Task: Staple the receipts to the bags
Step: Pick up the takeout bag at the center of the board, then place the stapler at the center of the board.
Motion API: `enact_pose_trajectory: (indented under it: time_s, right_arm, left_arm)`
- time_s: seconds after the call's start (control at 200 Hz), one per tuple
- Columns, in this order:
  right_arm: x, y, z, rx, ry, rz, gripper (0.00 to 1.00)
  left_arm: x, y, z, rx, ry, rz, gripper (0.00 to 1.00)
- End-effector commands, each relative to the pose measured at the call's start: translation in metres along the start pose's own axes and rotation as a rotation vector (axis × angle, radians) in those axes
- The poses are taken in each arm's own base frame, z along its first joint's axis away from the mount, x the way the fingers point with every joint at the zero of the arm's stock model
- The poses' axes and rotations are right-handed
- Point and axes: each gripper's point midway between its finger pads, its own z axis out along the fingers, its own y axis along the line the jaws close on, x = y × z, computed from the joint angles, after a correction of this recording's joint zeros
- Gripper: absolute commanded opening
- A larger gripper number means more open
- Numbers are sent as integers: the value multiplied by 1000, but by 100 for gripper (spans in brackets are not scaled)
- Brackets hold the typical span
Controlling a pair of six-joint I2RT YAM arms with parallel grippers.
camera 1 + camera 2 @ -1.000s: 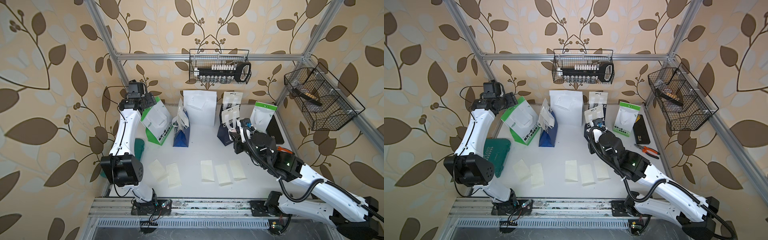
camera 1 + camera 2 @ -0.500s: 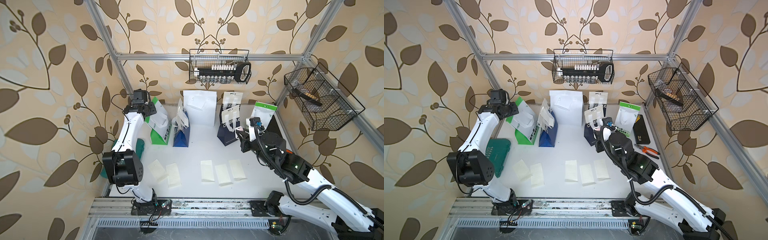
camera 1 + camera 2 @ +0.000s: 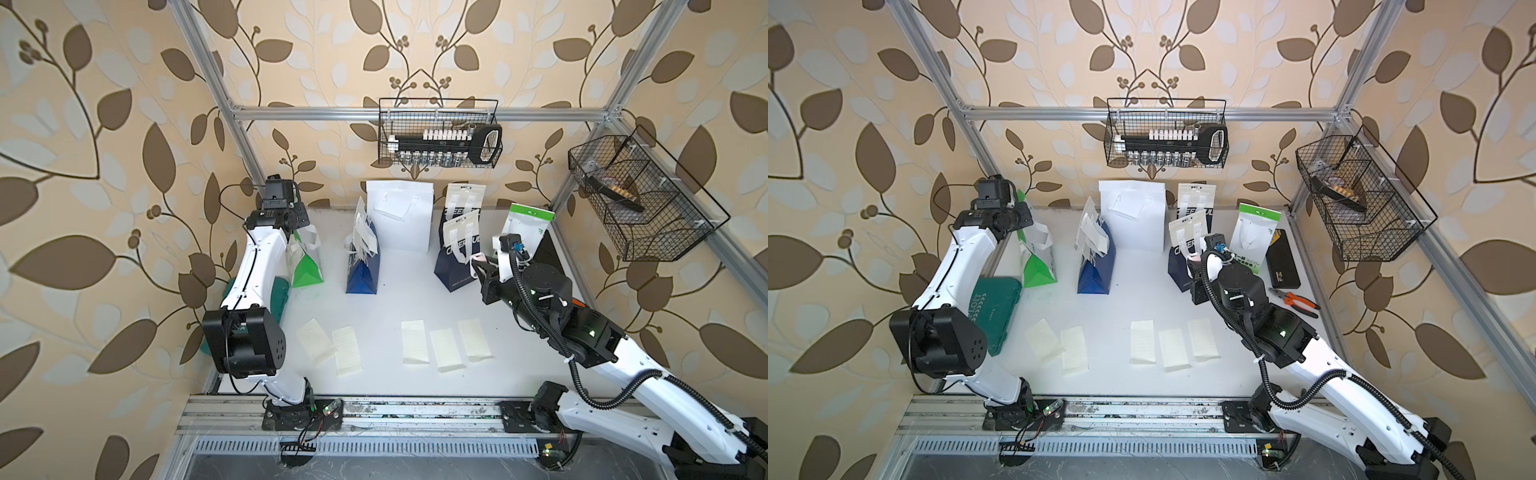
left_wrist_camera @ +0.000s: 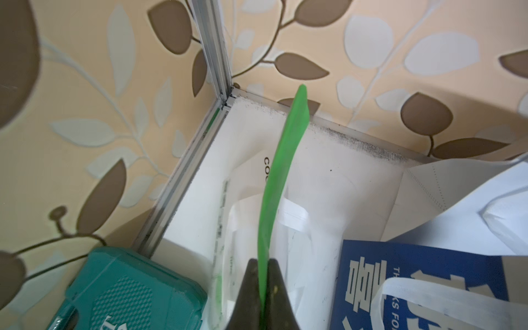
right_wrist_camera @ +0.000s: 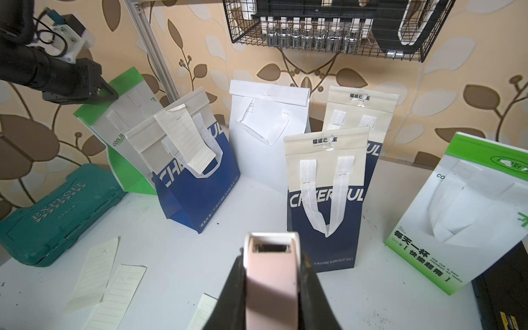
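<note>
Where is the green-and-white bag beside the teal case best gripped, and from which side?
Pinch the green-and-white bag at its thin, flat green top fold, coming in along the fold from one end, a finger on each face. The left gripper is shut there.

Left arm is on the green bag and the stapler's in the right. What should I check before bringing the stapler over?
1. Left gripper shut on the green-and-white bag top edge: ok.
2. Right gripper holding the pink stapler: ok.
3. Receipt laid against that edge: not ok; none visible there, and five loose receipts lie flat on the table.
4. Stapler at the bag: not ok; it is across the table, beside a navy bag.
5. Staples loaded: cannot tell.
</note>
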Motion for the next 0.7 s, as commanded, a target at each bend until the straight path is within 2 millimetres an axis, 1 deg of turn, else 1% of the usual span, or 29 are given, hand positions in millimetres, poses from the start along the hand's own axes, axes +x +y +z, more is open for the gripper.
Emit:
enact_pose_trajectory:
  time_s: [0.0, 0.07, 0.13, 0.16, 0.185, 0.24, 0.335, 0.395, 0.49, 0.53, 0.63, 0.695]
  right_arm:
    - [-3, 3, 3, -12, -16, 22, 0]
    - [-3, 3, 4, -12, -15, 21, 0]
    - [-4, 2, 4, -3, -17, 19, 0]
    - [-4, 1, 4, -1, -20, 19, 0]
    - [-5, 1, 4, 2, -21, 19, 0]
    - [-6, 0, 3, 5, -23, 19, 0]
    - [-8, -3, 1, 21, -27, 11, 0]
    - [-9, -6, -1, 33, -32, 8, 0]
    - [-10, -10, -4, 50, -36, 2, 0]
    - [-11, -13, -6, 60, -39, 2, 0]
    - [-14, -19, -10, 79, -51, 11, 0]
    - [-15, -23, -12, 89, -51, 15, 0]
  left_arm:
    - [-93, -4, -113, 35, -361, -29, 0]
    - [-115, -23, -163, 71, -468, 18, 0]
    - [-126, -42, -208, 120, -555, 59, 0]
    - [-128, -51, -228, 152, -593, 69, 0]
    - [-128, -55, -241, 180, -613, 72, 0]
    - [-126, -58, -266, 235, -633, 49, 0]
    - [-114, -63, -297, 389, -630, 10, 0]
    - [-105, -72, -318, 519, -618, 9, 0]
    - [-87, -96, -358, 780, -600, 72, 0]
    - [-76, -107, -374, 890, -581, 115, 0]
    - [-53, -121, -399, 1076, -532, 177, 0]
    - [-38, -127, -408, 1168, -499, 201, 0]
